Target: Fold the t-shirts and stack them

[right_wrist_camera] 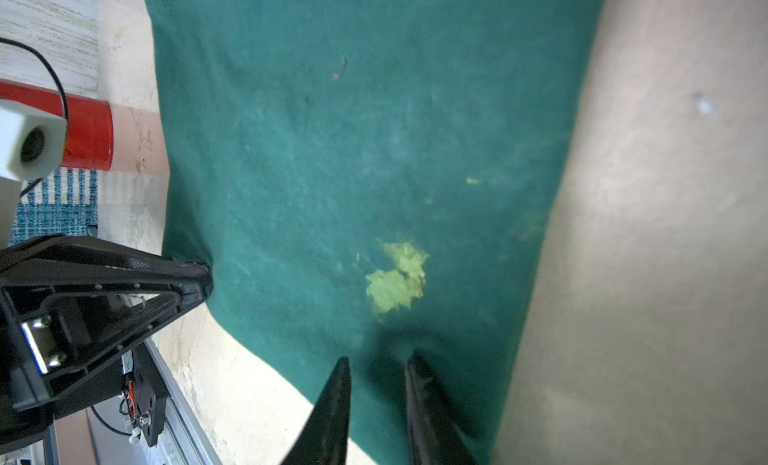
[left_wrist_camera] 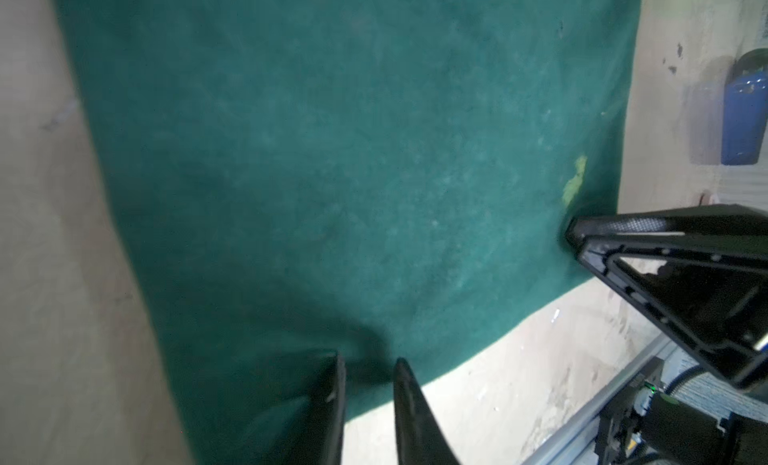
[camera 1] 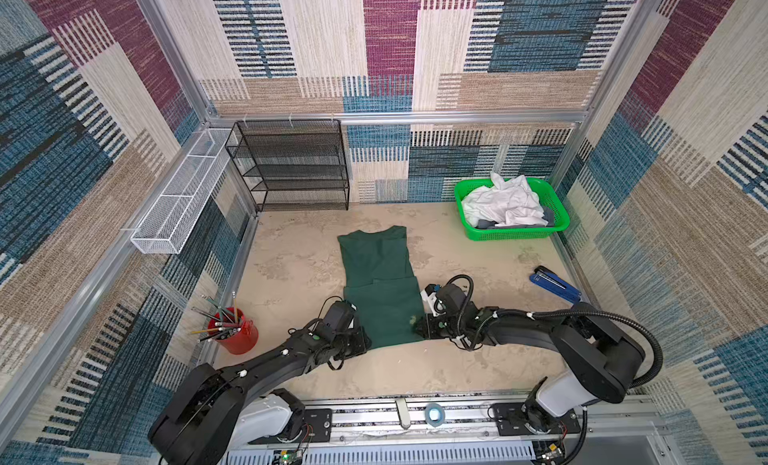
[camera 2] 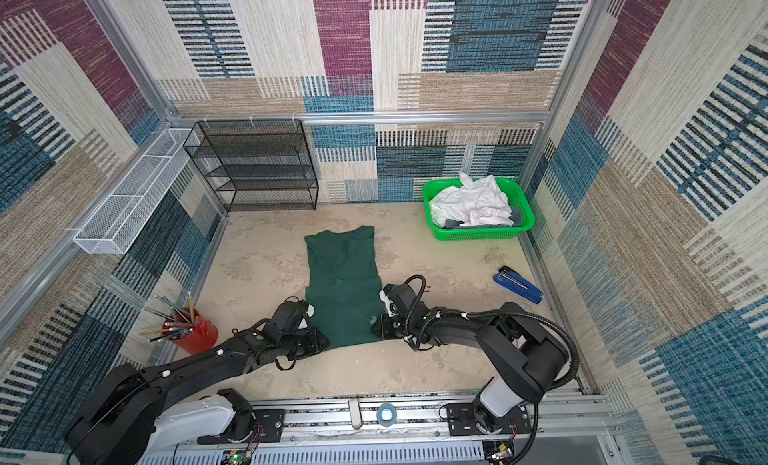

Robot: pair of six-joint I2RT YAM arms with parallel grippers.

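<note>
Blurred, dim dark green t-shirt (camera 1: 376, 267) hem inside left hand (left_wrist_camera: 370, 359), right hand (right_wrist_camera: 380, 359)

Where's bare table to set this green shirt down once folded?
Widest bare patch: left of the green shirt, bordered by the black rack and the red cup. Smaller one between shirt, basket and stapler. Crowded: the near hem, where left hand and right hand pinch it.
</note>
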